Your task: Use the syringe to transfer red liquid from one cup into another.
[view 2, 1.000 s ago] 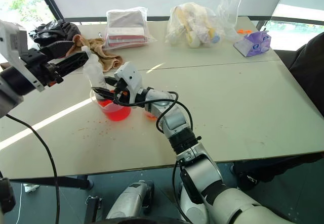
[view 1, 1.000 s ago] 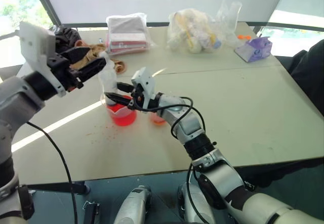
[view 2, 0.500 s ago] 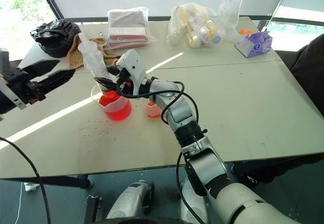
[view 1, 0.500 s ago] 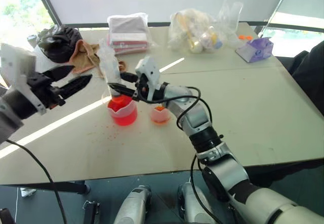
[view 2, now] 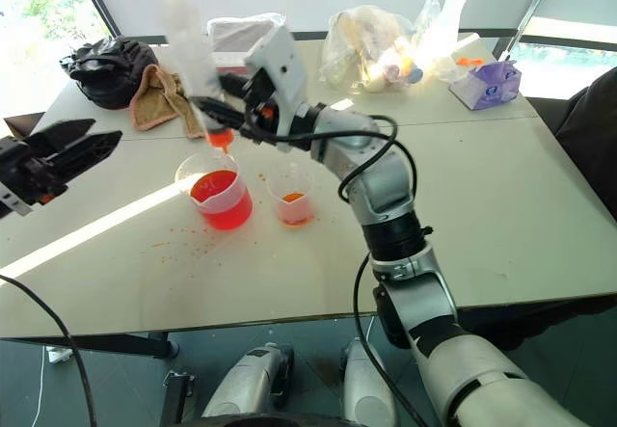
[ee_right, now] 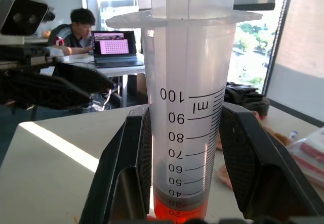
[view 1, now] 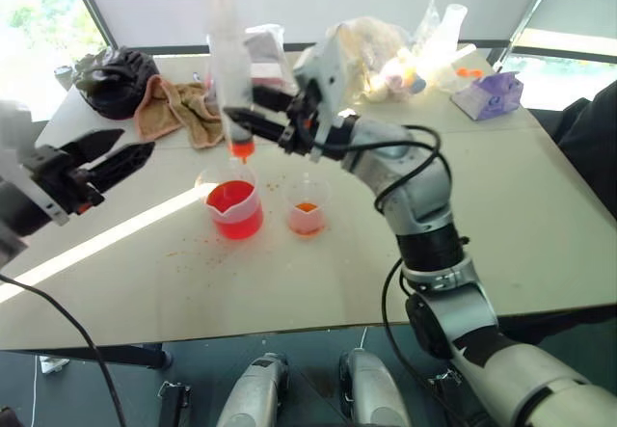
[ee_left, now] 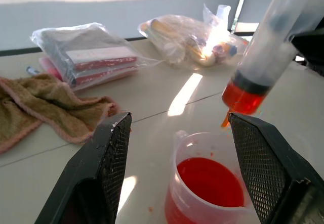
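Holding: right end effector [view 1: 253,119] clamps the syringe [view 1: 229,70] barrel, upright above the spouted beaker [view 1: 232,207].
Left end effector [view 1: 104,155]: wide, empty.
Handling: light, stiff, slick plastic; grip mid-barrel.

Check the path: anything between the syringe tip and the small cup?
Nothing visible. The right claw holds the syringe upright, its tip above the beaker. The small cup stands just beside the beaker with its mouth uncovered. The left claw is open, off to the far side.
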You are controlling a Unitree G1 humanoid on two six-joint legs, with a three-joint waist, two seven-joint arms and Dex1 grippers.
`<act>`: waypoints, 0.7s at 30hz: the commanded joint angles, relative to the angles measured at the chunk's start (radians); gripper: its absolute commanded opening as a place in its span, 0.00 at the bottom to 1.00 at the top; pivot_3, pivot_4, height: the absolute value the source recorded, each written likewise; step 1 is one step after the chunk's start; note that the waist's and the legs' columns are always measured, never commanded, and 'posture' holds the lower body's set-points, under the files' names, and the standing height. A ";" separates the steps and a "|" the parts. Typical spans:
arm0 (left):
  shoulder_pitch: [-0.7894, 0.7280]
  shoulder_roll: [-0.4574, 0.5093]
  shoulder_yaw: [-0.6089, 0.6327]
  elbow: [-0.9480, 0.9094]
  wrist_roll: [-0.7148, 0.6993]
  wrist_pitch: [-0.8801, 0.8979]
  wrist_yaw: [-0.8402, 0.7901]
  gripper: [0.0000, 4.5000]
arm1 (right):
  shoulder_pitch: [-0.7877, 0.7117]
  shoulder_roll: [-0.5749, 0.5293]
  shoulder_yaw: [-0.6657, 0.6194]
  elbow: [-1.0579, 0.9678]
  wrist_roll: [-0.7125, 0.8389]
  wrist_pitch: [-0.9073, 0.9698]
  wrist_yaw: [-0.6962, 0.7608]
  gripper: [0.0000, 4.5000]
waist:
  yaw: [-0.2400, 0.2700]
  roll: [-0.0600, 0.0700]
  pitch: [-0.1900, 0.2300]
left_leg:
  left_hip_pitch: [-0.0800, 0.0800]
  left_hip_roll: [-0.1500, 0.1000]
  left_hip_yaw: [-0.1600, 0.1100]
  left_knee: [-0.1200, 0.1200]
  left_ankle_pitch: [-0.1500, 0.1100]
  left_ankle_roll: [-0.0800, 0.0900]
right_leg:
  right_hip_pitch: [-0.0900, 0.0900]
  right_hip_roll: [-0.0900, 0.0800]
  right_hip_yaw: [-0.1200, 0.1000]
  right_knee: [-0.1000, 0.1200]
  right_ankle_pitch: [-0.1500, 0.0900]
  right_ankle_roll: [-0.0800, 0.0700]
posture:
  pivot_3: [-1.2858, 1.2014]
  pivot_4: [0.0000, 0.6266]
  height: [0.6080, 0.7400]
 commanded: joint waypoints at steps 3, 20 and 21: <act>-0.081 -0.019 -0.072 0.022 0.028 -0.055 -0.003 0.71 | -0.012 -0.091 -0.075 -0.140 0.070 0.107 -0.032 0.32 | 0.011 0.000 0.000 | 0.000 0.000 0.001 0.000 0.000 0.000 | 0.000 -0.001 0.000 0.000 0.000 0.000 | 0.52 0.24 0.96; -0.524 -0.101 -0.321 0.202 0.074 -0.063 -0.045 0.71 | 0.279 -0.216 -0.040 -0.370 0.082 0.201 -0.120 0.32 | 0.015 -0.001 0.001 | -0.001 0.000 0.001 0.001 0.000 0.001 | 0.001 -0.003 -0.001 -0.002 0.000 0.000 | 0.52 0.24 0.96; -0.559 -0.117 -0.336 0.213 0.071 -0.054 -0.041 0.71 | 0.285 -0.216 -0.039 -0.371 0.081 0.197 -0.123 0.32 | 0.016 -0.001 0.001 | -0.001 0.000 0.001 0.001 0.000 0.001 | 0.001 -0.002 -0.002 -0.002 0.000 0.000 | 0.52 0.24 0.96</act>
